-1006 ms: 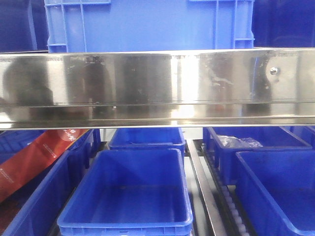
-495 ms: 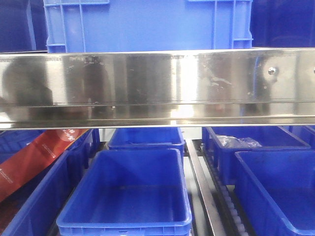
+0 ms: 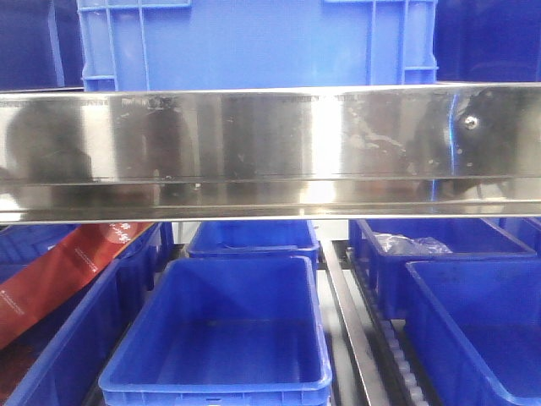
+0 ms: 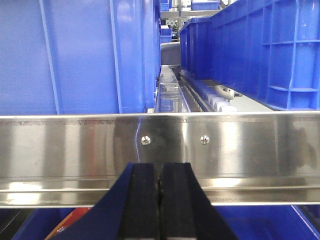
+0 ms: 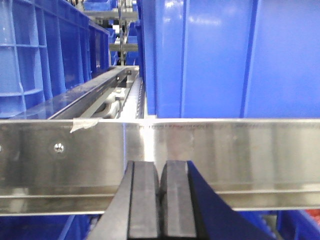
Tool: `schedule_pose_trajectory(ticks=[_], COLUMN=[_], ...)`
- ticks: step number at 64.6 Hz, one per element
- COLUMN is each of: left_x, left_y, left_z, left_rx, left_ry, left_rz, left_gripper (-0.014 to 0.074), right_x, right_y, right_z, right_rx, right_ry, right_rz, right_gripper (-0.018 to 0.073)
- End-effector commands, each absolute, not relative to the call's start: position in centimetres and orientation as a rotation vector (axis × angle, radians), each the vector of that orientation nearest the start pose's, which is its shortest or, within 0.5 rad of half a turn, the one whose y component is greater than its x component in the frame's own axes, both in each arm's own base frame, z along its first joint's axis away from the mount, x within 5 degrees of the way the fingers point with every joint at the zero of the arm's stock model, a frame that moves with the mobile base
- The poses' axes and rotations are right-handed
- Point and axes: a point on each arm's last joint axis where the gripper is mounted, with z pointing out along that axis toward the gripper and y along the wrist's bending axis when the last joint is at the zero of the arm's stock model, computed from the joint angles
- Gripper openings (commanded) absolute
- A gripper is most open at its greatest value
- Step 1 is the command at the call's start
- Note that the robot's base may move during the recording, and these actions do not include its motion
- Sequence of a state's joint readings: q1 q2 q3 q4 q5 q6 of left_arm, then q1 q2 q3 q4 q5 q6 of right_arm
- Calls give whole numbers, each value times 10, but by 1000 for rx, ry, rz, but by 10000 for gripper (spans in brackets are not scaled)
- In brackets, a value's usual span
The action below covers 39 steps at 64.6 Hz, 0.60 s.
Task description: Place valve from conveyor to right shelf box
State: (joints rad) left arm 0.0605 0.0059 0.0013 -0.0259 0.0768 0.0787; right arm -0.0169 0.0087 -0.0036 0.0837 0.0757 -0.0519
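- Both the left gripper (image 4: pixel 160 205) and right gripper (image 5: pixel 160 205) are clenched on nothing, noses near the steel rail (image 3: pixel 270 152).
- No valve or conveyor shows in any view (so where the valve lies cannot be told).
- Risk: driving forward could knock a gripper into the rail or the bins (image 3: pixel 215 338) below.

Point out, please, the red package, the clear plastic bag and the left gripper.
red package (image 3: pixel 59 275), front view, its printed face.
clear plastic bag (image 3: pixel 410 244), front view, its crinkled middle.
left gripper (image 4: pixel 160 192), left wrist view, between its fingertips.
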Motion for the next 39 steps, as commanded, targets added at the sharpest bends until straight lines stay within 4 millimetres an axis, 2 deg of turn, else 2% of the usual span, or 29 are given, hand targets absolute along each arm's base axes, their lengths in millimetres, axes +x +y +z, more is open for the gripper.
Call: schedule_pose_trajectory(ticks=[1,39], left_x=[56,56], left_y=[3,3], left_z=[207,207], left_rx=[-9,-9], left_ry=[1547,1547], left_rz=[89,89], left_gripper=[-111,-111], right_x=[56,56], right_y=[-1,-1], right_z=[207,206], right_rx=[17,18], right_ry=[1556,1559], right_rz=[-8,-6], right_gripper=[-162,-162])
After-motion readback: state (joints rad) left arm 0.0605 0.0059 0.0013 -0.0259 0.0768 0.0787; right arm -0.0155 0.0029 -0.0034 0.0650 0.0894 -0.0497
